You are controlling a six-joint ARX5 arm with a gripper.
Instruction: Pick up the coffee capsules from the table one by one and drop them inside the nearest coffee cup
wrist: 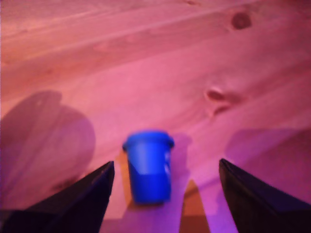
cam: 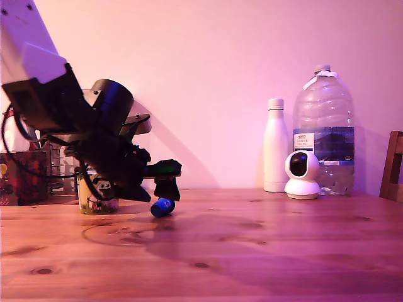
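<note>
I see one table point(cam: 264, 251), knotty pine, under pink light. One large clear water jug point(cam: 323, 129) stands well away from my pincer, toward the exterior view's right. One white bottle point(cam: 275, 146) stands just beside it, and one small white camera point(cam: 302, 175) sits in front of the jug. One coffee cup point(cam: 94, 202) sits behind the arm, mostly hidden. My pincer point(wrist: 163, 191) is spread wide, holding nothing. One blue capsule point(wrist: 148, 165) lies on the table between its two fingers point(wrist: 77, 204), touching neither as far as I can tell.
</note>
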